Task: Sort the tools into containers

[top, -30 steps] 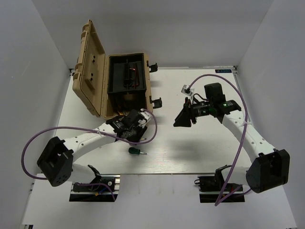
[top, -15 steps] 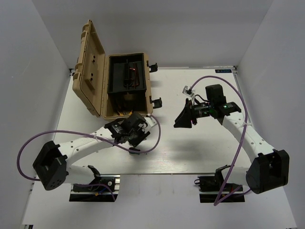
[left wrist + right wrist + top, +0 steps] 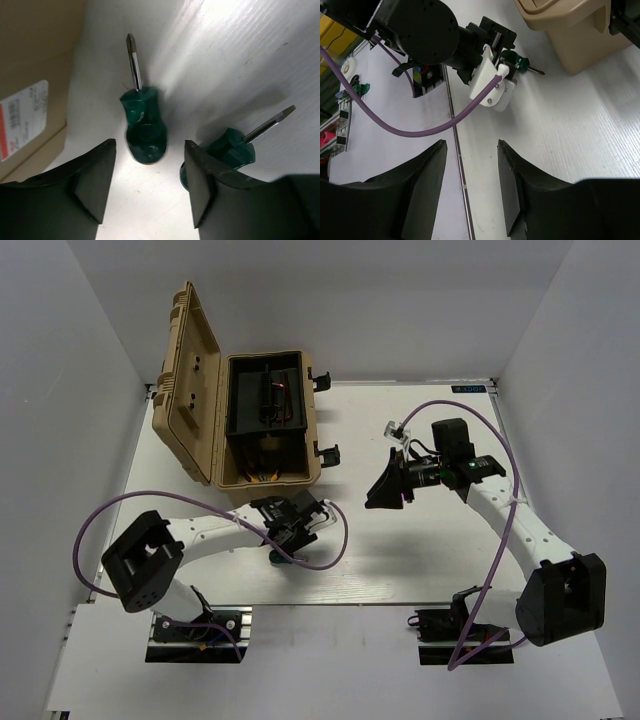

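While left end effector [image 3: 148,152] gapes, two stubby glossy-green screwdrivers [image 3: 144,125] [image 3: 230,150]

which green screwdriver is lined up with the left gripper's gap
The Phillips-tipped screwdriver, centred before the open left gripper; the flat-tipped one lies aside, past one finger.

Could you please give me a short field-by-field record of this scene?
left gripper: open, low over the table, straddling the Phillips screwdriver
Phillips screwdriver: lying on the table by the case, not gripped
flat screwdriver: lying beside it, outside the jaws
right gripper: open, empty, above the table
case: lid open, black tray inside
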Available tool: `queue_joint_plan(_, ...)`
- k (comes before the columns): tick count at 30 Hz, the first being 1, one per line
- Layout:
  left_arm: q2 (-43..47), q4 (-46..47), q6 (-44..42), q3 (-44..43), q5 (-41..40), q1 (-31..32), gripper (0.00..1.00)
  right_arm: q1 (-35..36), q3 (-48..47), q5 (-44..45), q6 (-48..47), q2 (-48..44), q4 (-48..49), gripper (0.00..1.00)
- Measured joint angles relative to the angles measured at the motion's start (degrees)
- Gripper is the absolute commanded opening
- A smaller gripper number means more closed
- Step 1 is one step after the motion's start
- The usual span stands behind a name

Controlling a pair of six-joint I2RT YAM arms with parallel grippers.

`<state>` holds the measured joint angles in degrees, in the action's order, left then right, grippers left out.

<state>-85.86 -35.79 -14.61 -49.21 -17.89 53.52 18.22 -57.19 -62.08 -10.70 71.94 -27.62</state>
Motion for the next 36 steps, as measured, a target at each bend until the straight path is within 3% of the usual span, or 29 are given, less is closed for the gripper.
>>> queue_joint_plan(18,-5.8,4.3,-2.7,-1.2,-5.3,1.5,0.71,-0.2,1.3,-1.4,0.0,0.0,0.8,0.52)
queue_joint_plan(29,-5.9,5.9,-3.3,-0.7,-3.7,1.4,0.46,-0.8,1.6,-2.1,0.7,-0.1,0.9,0.52)
queue_joint_plan(36,-7.4,6.5,-3.8,-0.8,-4.1,1.4,0.43,-1.5,1.6,-2.7,1.3,-0.7,1.0,0.52)
